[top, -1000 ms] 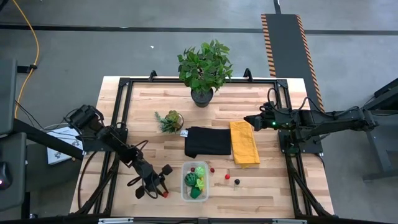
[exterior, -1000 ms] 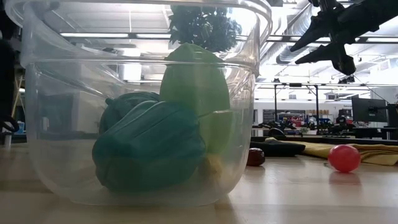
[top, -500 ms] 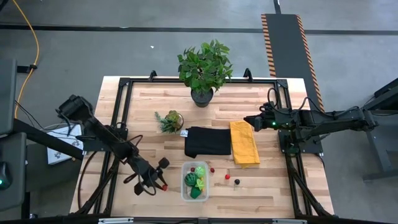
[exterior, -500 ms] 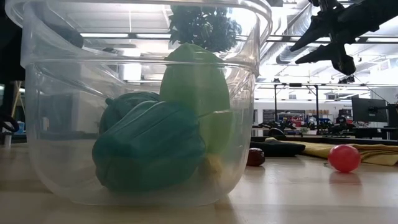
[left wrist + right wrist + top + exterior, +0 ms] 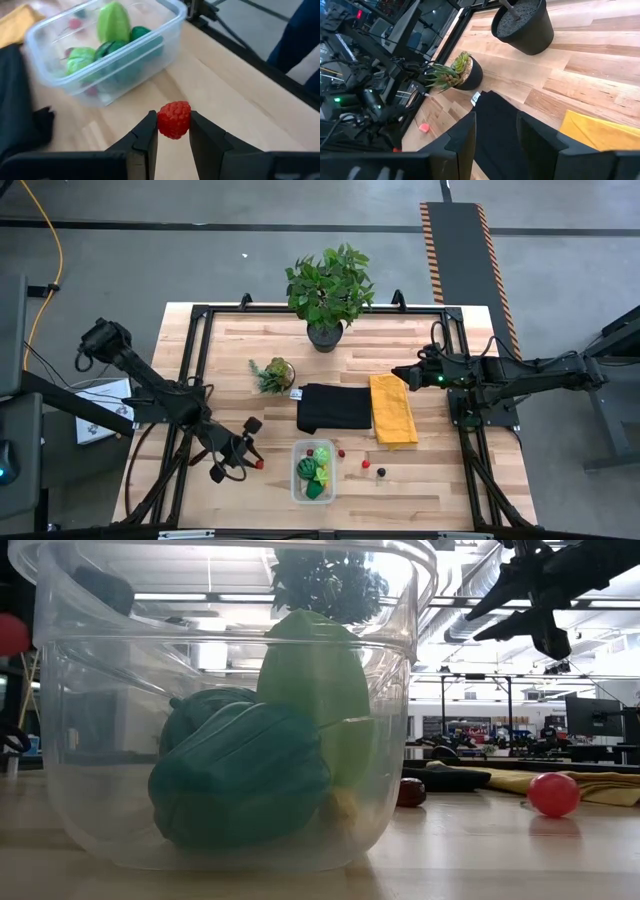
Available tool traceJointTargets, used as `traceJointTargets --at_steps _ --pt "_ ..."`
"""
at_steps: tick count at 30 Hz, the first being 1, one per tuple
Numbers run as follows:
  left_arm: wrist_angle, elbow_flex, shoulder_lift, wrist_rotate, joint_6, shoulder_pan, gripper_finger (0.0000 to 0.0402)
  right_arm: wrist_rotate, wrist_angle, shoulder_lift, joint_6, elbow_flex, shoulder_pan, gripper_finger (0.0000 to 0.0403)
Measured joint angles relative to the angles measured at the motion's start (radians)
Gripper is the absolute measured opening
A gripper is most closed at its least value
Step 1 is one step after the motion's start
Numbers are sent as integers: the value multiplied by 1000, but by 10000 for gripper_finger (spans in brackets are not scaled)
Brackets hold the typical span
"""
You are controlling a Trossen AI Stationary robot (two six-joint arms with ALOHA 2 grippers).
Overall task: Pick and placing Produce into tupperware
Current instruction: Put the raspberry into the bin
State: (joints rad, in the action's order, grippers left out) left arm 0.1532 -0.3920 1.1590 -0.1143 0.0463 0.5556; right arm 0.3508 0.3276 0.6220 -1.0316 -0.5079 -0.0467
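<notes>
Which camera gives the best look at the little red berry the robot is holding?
The left wrist view: the raspberry sits large between the left gripper fingers. The high view shows a red speck, the low view a red blob at its edge; the right wrist view, a distant speck.

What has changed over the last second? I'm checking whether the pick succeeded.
The left gripper, shut on the red raspberry, has lifted and drawn back from the table's front edge beside the tupperware. The right gripper and the produce in the tupperware stayed put.
</notes>
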Motion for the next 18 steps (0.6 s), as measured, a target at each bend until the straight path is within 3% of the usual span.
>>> traceJointTargets --at_steps 8,18 --pt "-251 -25 -154 -63 -79 -9 85 -10 -33 0 7 0 0 133" --pt "-653 -266 -183 -51 -104 -109 85 -21 -73 0 30 0 0 133"
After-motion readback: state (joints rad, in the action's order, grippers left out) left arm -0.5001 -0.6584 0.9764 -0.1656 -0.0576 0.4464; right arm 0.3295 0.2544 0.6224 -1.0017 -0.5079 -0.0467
